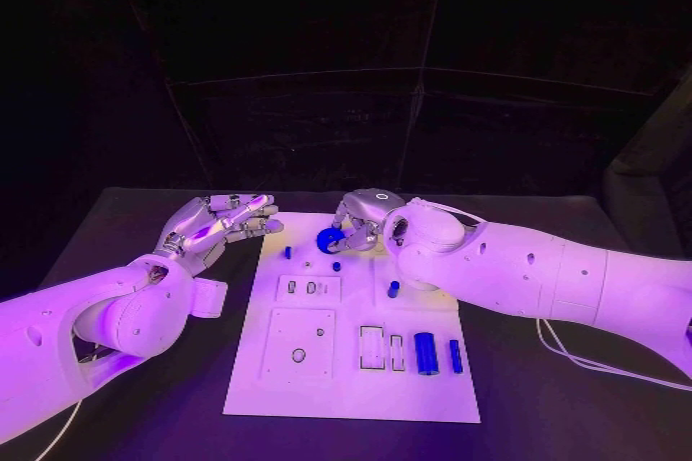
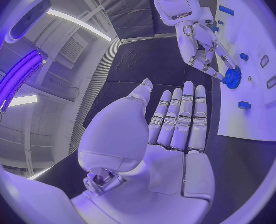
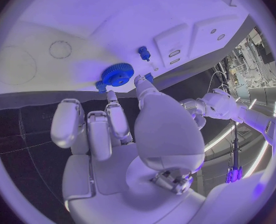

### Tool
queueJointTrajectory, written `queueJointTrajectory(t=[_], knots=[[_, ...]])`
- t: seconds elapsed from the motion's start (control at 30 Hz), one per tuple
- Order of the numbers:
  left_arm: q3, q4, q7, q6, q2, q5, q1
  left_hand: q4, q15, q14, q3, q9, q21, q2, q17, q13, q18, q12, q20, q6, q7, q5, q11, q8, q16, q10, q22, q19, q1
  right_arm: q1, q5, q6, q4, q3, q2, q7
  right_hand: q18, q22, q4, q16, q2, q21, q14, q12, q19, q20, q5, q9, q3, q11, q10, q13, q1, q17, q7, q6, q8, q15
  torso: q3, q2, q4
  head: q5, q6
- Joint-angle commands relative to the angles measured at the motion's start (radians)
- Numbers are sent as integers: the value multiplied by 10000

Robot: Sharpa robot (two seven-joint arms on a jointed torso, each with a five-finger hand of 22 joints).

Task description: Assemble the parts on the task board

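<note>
Left arm enters from the near left, forearm angled toward the far side; left hand (image 1: pixel 219 224) open, fingers extended side by side, holding nothing. Right arm reaches in from the right, wrist bent down; right hand (image 1: pixel 356 224) fingers curled, thumb and fingertip opening beside gear (image 1: pixel 330 241).

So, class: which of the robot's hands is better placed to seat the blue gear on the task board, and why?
The right hand. Its fingers are already at the blue gear on the far end of the task board. The left hand is open, holds nothing, and hovers beside the board's left edge.
</note>
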Motion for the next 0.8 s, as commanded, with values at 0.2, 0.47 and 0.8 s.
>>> queueJointTrajectory(t=[0.2,0.47,0.8], knots=[[9,39,24,119,-67,-41,18,-47,31,60,4,-9,-65,32,-6,-7,155,-65,3,23,45,-54,25,-58,-54,17,-12,97,-41,21,1758,-1598,1133,8,-1609,1165,-85,11,-129,28,164,66,706,31,47,4,264,16,-115,-46,68,152,373,977,-64,144,43,10,6,-21,-77,-50,78],[7,-40,3,196,5,-41,13,-65,30,63,8,-7,-72,41,-6,-5,155,-66,2,32,37,-53,20,-58,-61,28,-16,101,-29,10,4273,-940,1355,3,-3302,3249,-12,-421,-749,-23,-195,-169,672,-300,-204,13,930,-16,-507,-10,-181,-110,1097,938,-13,-81,-42,30,107,-77,-316,-122,138],[3,-297,3,275,187,-41,-22,-82,28,67,13,-6,-79,49,-5,-4,155,-66,1,41,29,-52,15,-59,-67,40,-19,106,-17,-214,4868,-877,938,-1,-3981,4397,-12,-423,-1100,-8,-42,-191,688,-279,-201,13,965,-11,-632,-27,-170,-75,1580,1018,-28,-186,-34,22,262,-112,-467,-184,194]])
